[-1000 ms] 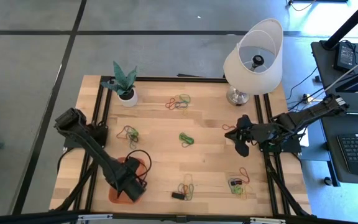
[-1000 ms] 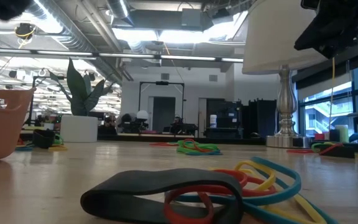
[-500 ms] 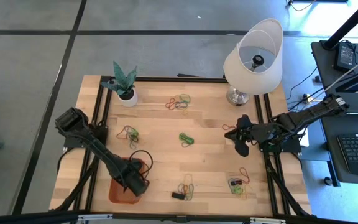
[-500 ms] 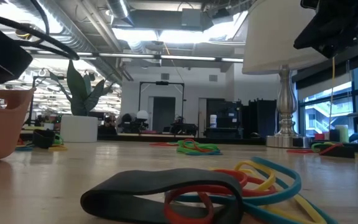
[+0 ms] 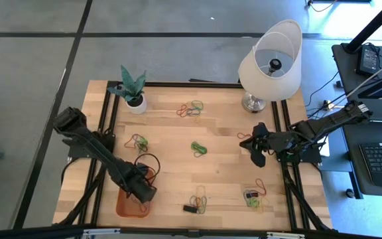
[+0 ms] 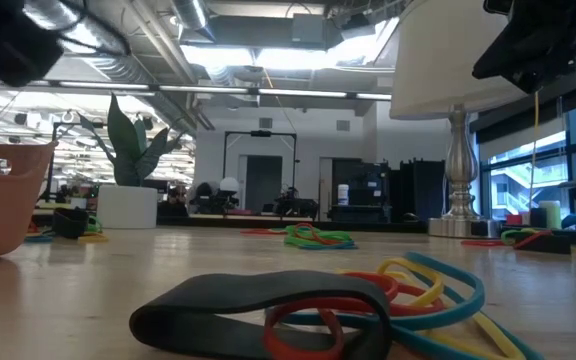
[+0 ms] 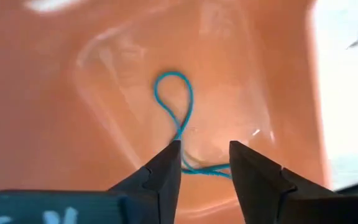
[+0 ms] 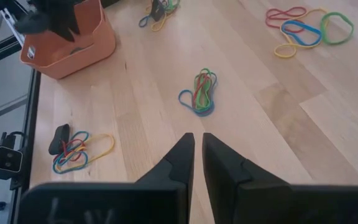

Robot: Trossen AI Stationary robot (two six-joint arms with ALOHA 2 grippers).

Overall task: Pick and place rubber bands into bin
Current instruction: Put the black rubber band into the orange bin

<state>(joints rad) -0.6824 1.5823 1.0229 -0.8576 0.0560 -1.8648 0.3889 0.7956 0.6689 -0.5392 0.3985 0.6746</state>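
The orange bin (image 5: 126, 207) stands at the table's near left corner and also shows in the low view (image 6: 3, 200). My left gripper (image 5: 142, 192) hangs over the bin, open (image 7: 204, 146). A blue rubber band (image 7: 174, 102) lies on the bin's floor (image 7: 73, 93), running under the fingertips. Small heaps of rubber bands lie on the table: (image 5: 191, 108), (image 5: 138, 141), (image 5: 199, 148), (image 5: 199, 201), (image 5: 254, 197). My right gripper (image 5: 253, 150) waits above the table's right side, shut on a yellow rubber band.
A white pot with a green plant (image 5: 133, 89) stands at the far left, and a lamp with a white shade (image 5: 270, 63) at the far right. A small black block (image 5: 190, 208) lies near the front edge. Bare wood lies between the heaps.
My left gripper has opened over the bin and shifted a little toward the table's far edge. Its arm has swung slightly toward the left edge.
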